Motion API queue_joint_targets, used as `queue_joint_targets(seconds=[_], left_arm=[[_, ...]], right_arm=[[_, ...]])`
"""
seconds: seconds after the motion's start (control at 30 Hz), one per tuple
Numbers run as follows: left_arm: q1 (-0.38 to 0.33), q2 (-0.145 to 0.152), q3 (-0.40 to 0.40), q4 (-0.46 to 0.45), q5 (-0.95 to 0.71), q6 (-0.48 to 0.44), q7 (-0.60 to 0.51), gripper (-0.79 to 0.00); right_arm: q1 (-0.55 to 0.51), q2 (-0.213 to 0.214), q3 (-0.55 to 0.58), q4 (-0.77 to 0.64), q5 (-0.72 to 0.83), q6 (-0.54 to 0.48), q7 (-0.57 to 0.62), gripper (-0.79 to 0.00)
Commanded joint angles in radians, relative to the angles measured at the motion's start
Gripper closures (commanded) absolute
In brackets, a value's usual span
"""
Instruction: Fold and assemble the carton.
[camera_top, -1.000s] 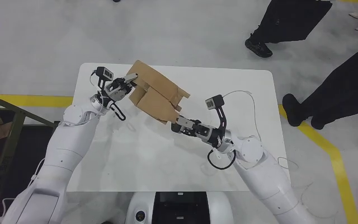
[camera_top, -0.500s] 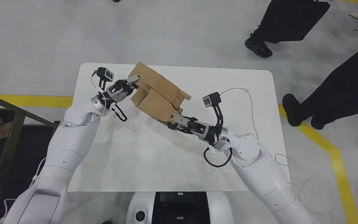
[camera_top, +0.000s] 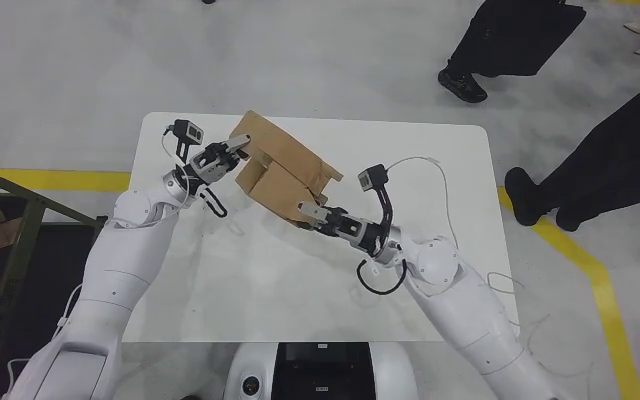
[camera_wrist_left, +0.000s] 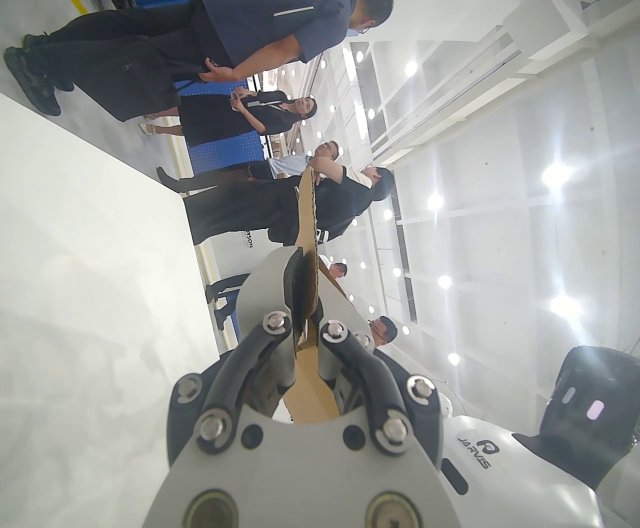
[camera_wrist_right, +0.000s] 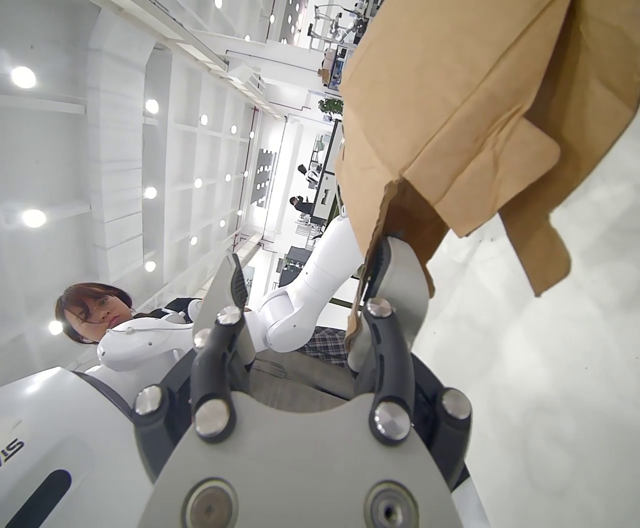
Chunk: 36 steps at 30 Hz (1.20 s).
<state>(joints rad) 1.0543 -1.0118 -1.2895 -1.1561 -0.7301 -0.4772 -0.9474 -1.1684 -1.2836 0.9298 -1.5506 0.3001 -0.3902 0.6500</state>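
Observation:
A brown carton (camera_top: 280, 165), partly folded with loose flaps, is held up in the air above the back middle of the white table (camera_top: 300, 290). My left gripper (camera_top: 233, 150) is at its left end, shut on a flap edge; in the left wrist view the corrugated edge (camera_wrist_left: 307, 225) is pinched in the left gripper (camera_wrist_left: 304, 295). My right gripper (camera_top: 307, 212) is at the carton's near side and open. In the right wrist view the carton (camera_wrist_right: 450, 115) fills the far side, a flap edge rests against one finger (camera_wrist_right: 400, 270), and the right gripper (camera_wrist_right: 315, 275) holds nothing.
A thin white cable (camera_top: 430, 170) loops over the table to the right of the carton. The table's front half is bare. People's legs (camera_top: 560, 180) stand on the floor beyond the table's right and back edges.
My right arm has moved left toward the carton, bringing its open fingers up to the near flap. The left gripper has kept its hold and place.

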Motion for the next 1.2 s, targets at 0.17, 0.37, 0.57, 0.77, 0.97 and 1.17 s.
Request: queue_joint_targets(seconds=[0.17, 0.37, 0.57, 0.77, 0.97, 1.17], left_arm=[[0.016, -0.001, -0.019, -0.011, 0.006, 0.005, 0.013, 0.000], [0.029, -0.003, -0.033, -0.025, 0.006, 0.008, 0.025, 0.000], [0.040, -0.005, -0.044, -0.040, 0.007, 0.012, 0.030, 0.000], [0.052, -0.008, -0.052, -0.051, 0.007, 0.012, 0.030, 0.000], [0.068, -0.007, -0.074, -0.054, 0.009, 0.018, 0.018, -0.354], [0.091, 0.002, -0.125, -0.065, 0.014, 0.032, 0.003, -0.785]], right_arm=[[0.008, -0.009, -0.018, 0.015, -0.013, 0.006, -0.030, -0.329], [0.004, -0.014, -0.021, 0.021, -0.039, 0.012, -0.072, -0.234], [-0.002, -0.016, -0.017, 0.017, -0.050, 0.016, -0.092, -0.018], [-0.008, -0.017, -0.008, 0.009, -0.055, 0.019, -0.101, 0.000], [-0.017, -0.014, 0.010, -0.012, -0.057, 0.032, -0.084, 0.000], [-0.023, -0.005, 0.036, -0.041, -0.061, 0.048, -0.024, 0.000]])
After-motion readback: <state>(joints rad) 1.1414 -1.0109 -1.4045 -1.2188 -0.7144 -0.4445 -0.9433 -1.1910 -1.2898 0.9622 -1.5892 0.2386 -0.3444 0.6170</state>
